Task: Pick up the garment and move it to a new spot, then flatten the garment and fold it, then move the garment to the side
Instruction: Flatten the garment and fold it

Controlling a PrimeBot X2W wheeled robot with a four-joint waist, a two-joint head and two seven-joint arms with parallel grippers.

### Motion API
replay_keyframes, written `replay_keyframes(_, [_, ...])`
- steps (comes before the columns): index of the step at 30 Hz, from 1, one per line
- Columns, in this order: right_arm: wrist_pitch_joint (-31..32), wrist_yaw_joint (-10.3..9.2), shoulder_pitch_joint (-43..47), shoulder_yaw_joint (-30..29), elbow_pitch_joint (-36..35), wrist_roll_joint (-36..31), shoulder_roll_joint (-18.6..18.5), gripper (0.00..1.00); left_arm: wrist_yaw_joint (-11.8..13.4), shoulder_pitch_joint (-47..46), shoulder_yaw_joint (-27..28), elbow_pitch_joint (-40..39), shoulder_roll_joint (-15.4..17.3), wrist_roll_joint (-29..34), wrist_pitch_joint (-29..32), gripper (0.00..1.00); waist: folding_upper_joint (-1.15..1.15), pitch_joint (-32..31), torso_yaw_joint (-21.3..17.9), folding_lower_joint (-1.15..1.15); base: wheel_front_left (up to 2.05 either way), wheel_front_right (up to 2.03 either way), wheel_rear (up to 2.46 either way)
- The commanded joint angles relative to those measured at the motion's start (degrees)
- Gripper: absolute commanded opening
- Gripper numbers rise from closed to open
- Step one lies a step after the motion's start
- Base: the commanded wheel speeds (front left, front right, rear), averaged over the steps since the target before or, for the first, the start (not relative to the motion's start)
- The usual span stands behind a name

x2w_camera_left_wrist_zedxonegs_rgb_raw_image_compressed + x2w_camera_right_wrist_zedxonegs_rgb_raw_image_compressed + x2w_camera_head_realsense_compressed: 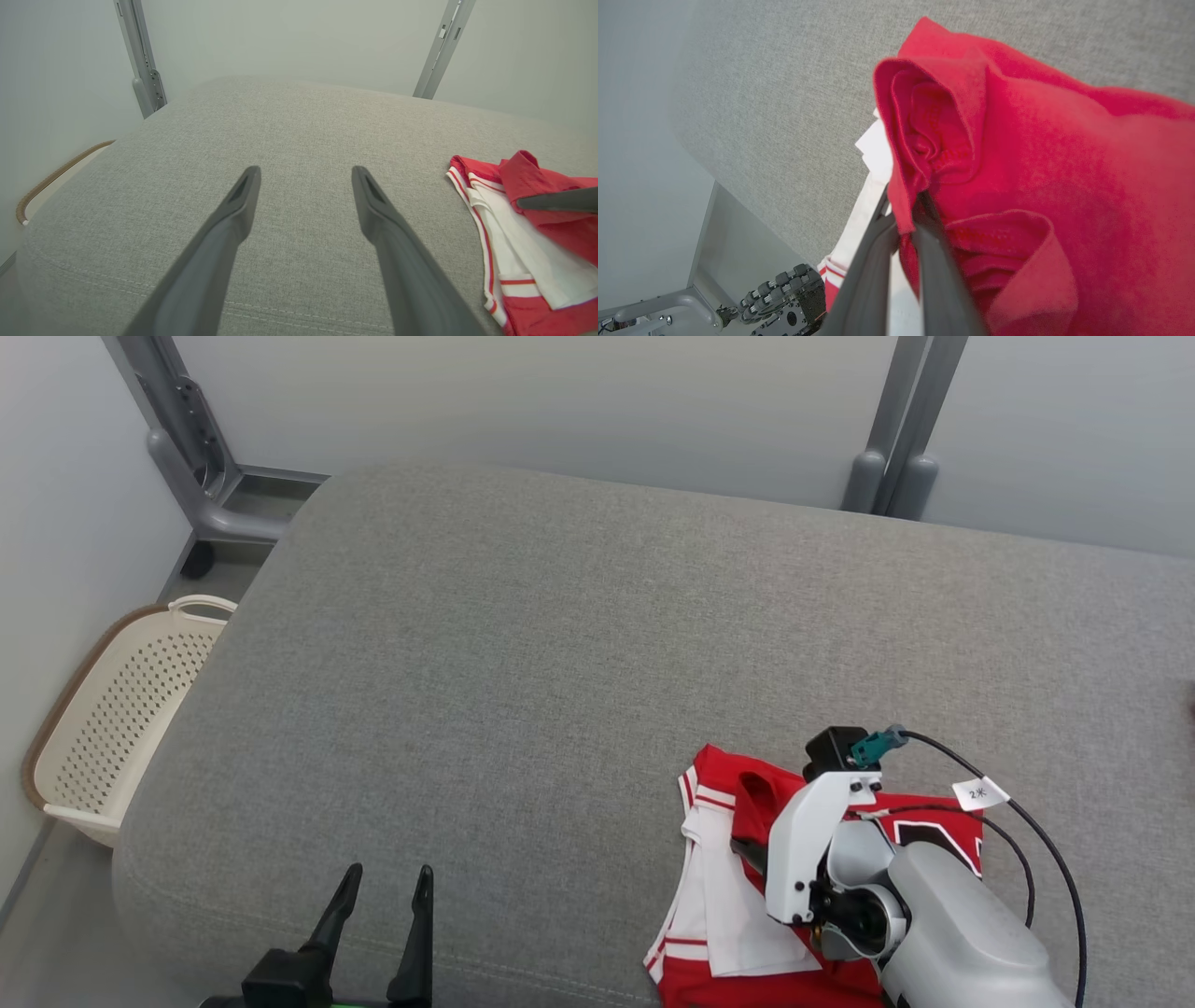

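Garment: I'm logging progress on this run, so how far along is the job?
Done: the right gripper has its fingers shut on a red fold of the garment. In hand: the folding; most of the cloth lies in partly folded layers on the grey cushion. Left: finishing the fold and setting it aside; the left gripper hangs open over bare cushion.
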Motion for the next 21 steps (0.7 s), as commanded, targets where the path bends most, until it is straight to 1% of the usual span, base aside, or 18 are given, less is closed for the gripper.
replay_keyframes(1, [-0.75, 0.00, -1.14, 0.97, 1.34, 1.16, -0.12, 0.00, -0.12, 0.12, -0.11, 0.07, 0.11, -0.22, -0.18, 1.00, 0.00, -0.45, 0.32, 0.00, 0.00, 0.00, 0.00])
replay_keyframes(4, [-1.78, 0.00, -2.14, 2.09, 3.44, 2.16, -0.14, 0.00, -0.12, 0.61, -0.32, 0.20, 0.33, -0.13, -0.18, 1.00, 0.00, -0.87, 0.50, 0.00, 0.00, 0.00, 0.00])
replay_keyframes(5, [-2.16, 0.00, -2.44, 2.41, 4.14, 2.34, -0.13, 0.16, -0.12, 0.71, -0.30, 0.23, 0.40, -0.14, -0.18, 1.00, 0.00, -1.00, 0.55, 0.00, 0.00, 0.00, 0.00])
replay_keyframes(6, [-2.38, 0.00, -2.75, 2.86, 4.73, 2.55, -0.12, 0.74, -0.12, 0.80, -0.25, 0.24, 0.44, -0.15, -0.18, 1.00, 0.00, -1.14, 0.58, 0.00, 0.00, 0.00, 0.00])
replay_keyframes(7, [-2.58, 0.00, -2.90, 3.13, 5.33, 2.86, -0.12, 1.00, -0.12, 0.90, -0.22, 0.26, 0.48, -0.13, -0.18, 1.00, 0.00, -1.29, 0.58, 0.00, 0.00, 0.00, 0.00])
replay_keyframes(13, [-5.16, 0.00, -3.60, 4.77, 4.23, 5.96, -0.17, 1.00, -0.12, 1.40, 0.61, 0.23, 0.48, -0.12, -0.18, 1.00, 0.00, -2.25, -0.25, 0.00, 0.00, 0.00, 0.00])
replay_keyframes(17, [-7.14, 0.00, -4.06, 3.83, 2.82, 4.71, -0.18, 1.00, -0.09, 1.72, 1.47, -0.26, 0.44, -0.13, -0.18, 1.00, 0.00, -2.34, -1.31, 0.00, 0.00, 0.00, 0.00])
replay_keyframes(21, [-9.54, -0.01, -3.38, -0.99, 1.49, 0.21, -0.18, 1.00, -0.03, 2.13, 2.16, -0.72, 0.35, 0.03, -0.18, 1.00, 0.00, -2.58, -2.88, 0.00, 0.00, 0.00, 0.00])
